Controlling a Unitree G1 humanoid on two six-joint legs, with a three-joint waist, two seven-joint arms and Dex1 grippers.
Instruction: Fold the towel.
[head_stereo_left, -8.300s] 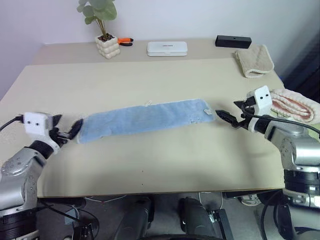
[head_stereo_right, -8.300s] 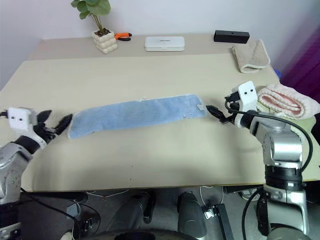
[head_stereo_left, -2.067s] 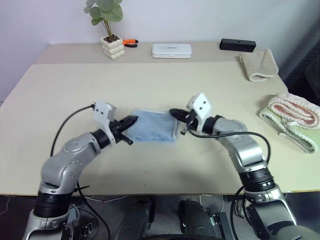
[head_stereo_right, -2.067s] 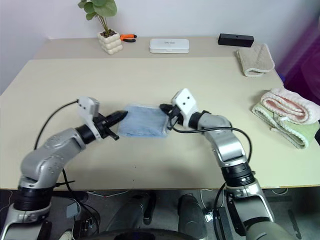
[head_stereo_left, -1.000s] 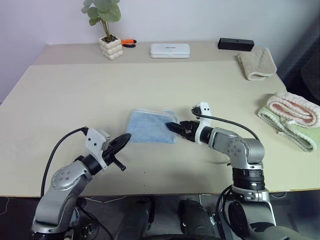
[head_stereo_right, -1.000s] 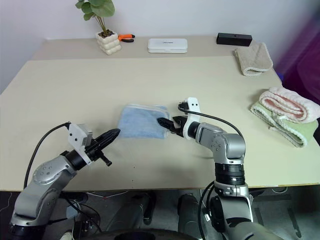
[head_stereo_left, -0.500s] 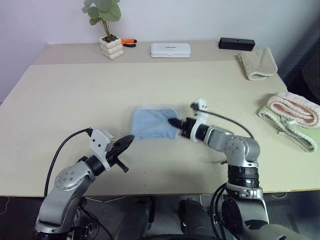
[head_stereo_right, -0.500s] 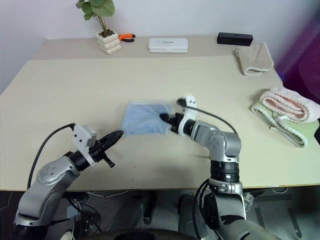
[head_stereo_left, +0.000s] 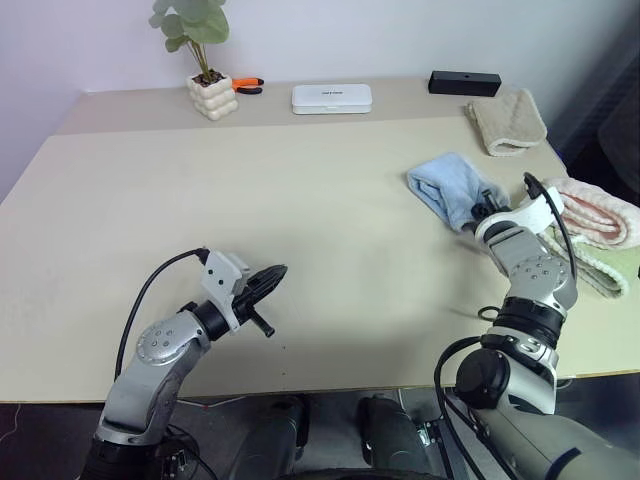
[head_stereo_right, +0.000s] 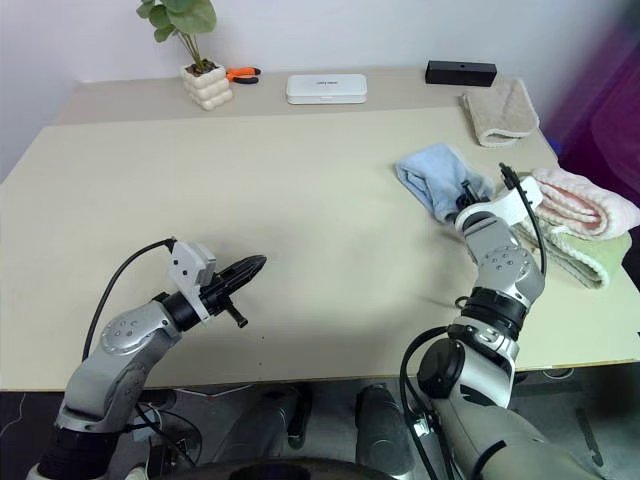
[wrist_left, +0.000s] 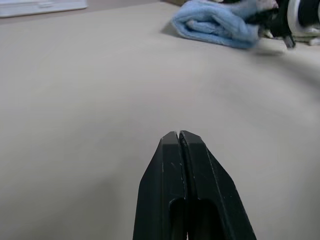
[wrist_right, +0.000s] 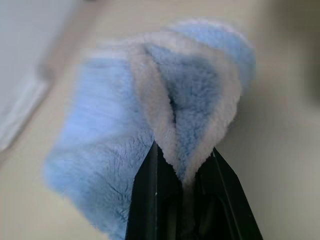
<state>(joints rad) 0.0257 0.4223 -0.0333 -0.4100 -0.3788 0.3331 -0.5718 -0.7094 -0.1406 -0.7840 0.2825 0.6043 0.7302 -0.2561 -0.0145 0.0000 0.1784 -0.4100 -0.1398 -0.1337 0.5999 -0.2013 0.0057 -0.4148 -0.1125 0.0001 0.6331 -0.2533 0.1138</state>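
Note:
The towel (head_stereo_left: 447, 188), light blue with a pale stitched edge, lies folded and bunched at the right of the table, beside the pink and green towels. My right gripper (head_stereo_left: 478, 212) is shut on its near edge. In the right wrist view the two black fingers (wrist_right: 150, 190) pinch the pale hem of the towel (wrist_right: 125, 115). My left gripper (head_stereo_left: 275, 272) is shut and holds nothing. It hangs just above bare table at the front left, pointing across toward the distant towel (wrist_left: 215, 27).
Pink and pale green folded towels (head_stereo_left: 590, 215) lie at the table's right edge, and a beige folded towel (head_stereo_left: 507, 120) lies behind them. Along the back stand a potted plant (head_stereo_left: 210, 92), orange-handled pliers (head_stereo_left: 248, 85), a white case (head_stereo_left: 331, 97) and a black box (head_stereo_left: 464, 82). The table (head_stereo_left: 300, 200) is beige.
My right gripper shut on the towel's edge and swept it from the table's middle to the right side. The left gripper closed and moved to the right.

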